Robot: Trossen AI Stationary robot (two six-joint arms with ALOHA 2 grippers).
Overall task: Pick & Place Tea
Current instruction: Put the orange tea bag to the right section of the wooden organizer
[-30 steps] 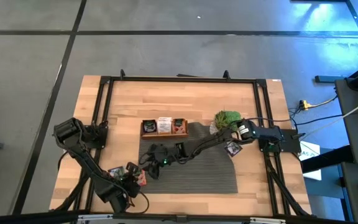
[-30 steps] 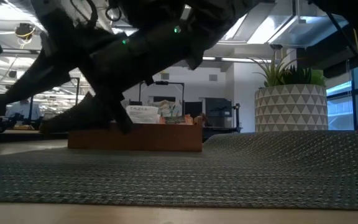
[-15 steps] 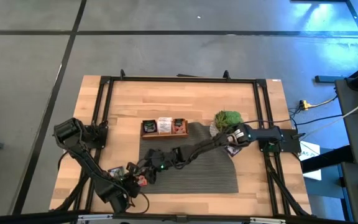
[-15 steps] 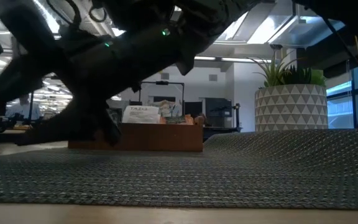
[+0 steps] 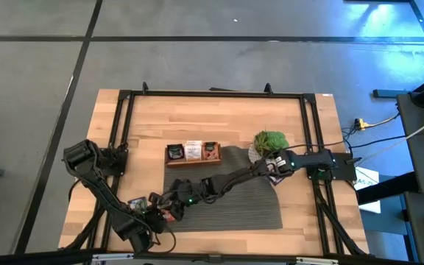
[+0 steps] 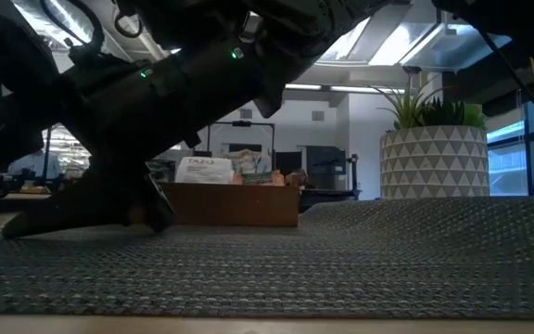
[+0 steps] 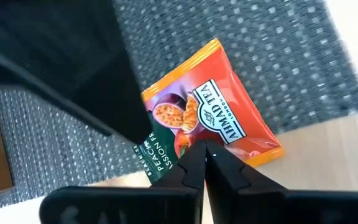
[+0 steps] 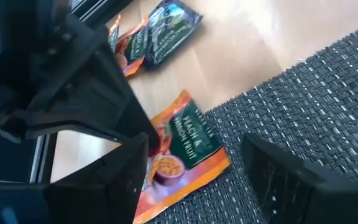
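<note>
Two dark arms meet at the near left corner of the grey woven mat (image 5: 227,199) on the wooden surface (image 5: 219,121). The right tool (image 8: 197,171) has its fingers spread wide over an orange-red flat square tea sachet (image 8: 179,152) printed with passion fruit, which the left tool holds over the mat's edge. One finger sits to each side of the sachet, not yet pressing it, so this looks like the approach for a handover. The left tool (image 7: 204,163) hangs just over the same sachet (image 7: 213,121) with its fingers pinched together, gripping the packet's edge.

More sachets, one orange-red and one dark blue-black (image 8: 173,22), lie on the wood just beyond. The long wooden three-compartment tray (image 5: 192,152), already holding upright sachets, stands at the mat's far left corner, with a small potted green plant (image 5: 269,140) to its right.

Next, I judge, the right tool must drop lower and close on the thin packet, which the left tool holds; the left tool crowds the spot and risks a bump.
</note>
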